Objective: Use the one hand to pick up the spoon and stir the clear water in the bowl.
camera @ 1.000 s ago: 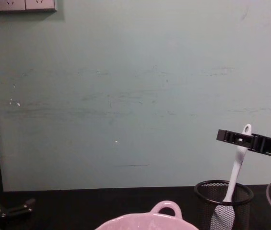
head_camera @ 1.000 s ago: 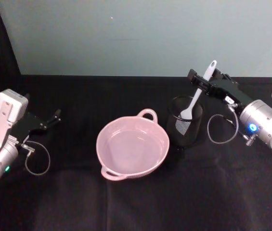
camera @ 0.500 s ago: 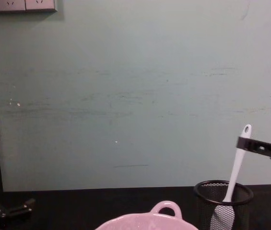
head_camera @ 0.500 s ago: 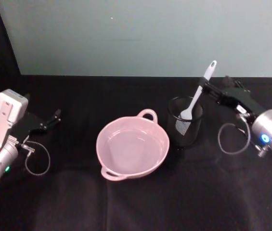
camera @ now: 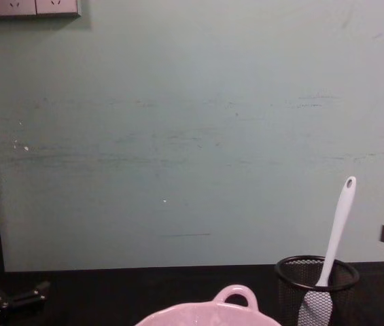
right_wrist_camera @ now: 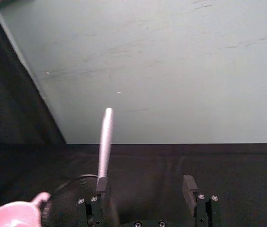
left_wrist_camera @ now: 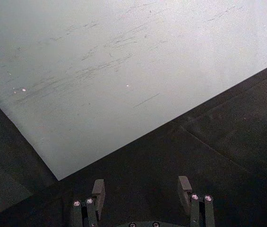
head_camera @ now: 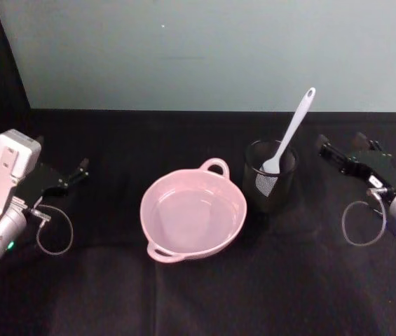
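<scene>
The spoon (head_camera: 290,133) stands head down in a black wire-mesh cup (head_camera: 270,178), its handle leaning up and back so the end with the oval hole rises well above the cup's rim. It is to the left of the right gripper (head_camera: 331,150) and apart from it; nothing holds it. In the right wrist view that gripper's fingers (right_wrist_camera: 190,187) are spread, with bare black cloth between them and the spoon's handle rising just beyond one finger.

The bowl (head_camera: 193,213), pale pink with a loop handle on its rim, sits just left of the cup, between the two grippers. It seems to hold a shallow pool of clear water, though the surface is hard to make out.

The left gripper (head_camera: 77,170) rests low on the black table (head_camera: 205,294), well to the left of the bowl, its fingers parted and empty.

One spoon, one mesh cup, one bowl, two grippers.
</scene>
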Tool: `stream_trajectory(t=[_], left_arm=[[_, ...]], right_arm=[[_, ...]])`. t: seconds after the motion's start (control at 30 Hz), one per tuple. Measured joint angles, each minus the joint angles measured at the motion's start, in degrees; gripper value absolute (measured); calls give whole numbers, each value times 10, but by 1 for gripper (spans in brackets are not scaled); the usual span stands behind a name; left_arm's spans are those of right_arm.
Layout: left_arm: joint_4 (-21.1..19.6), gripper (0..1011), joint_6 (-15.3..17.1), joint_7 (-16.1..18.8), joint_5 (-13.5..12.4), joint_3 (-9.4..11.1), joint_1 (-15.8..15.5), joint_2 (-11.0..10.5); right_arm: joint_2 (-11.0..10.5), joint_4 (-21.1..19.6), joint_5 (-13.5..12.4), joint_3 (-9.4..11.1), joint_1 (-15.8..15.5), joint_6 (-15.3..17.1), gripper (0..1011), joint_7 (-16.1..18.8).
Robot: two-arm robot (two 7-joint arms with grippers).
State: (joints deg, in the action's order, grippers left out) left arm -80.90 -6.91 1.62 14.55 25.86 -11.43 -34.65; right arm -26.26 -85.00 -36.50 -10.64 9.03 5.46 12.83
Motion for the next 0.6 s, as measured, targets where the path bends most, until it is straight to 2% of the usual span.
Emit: stream_trajectory(t=[0.33, 0.6], left_arm=[[0, 1011, 0, 0, 0, 0, 0, 0], [0, 1011, 0, 0, 0, 0, 0, 0]], right_arm=[[-6, 8, 41, 18, -12, -9, 1003, -20], [-3, 14, 48, 24, -14, -5, 1002, -19]])
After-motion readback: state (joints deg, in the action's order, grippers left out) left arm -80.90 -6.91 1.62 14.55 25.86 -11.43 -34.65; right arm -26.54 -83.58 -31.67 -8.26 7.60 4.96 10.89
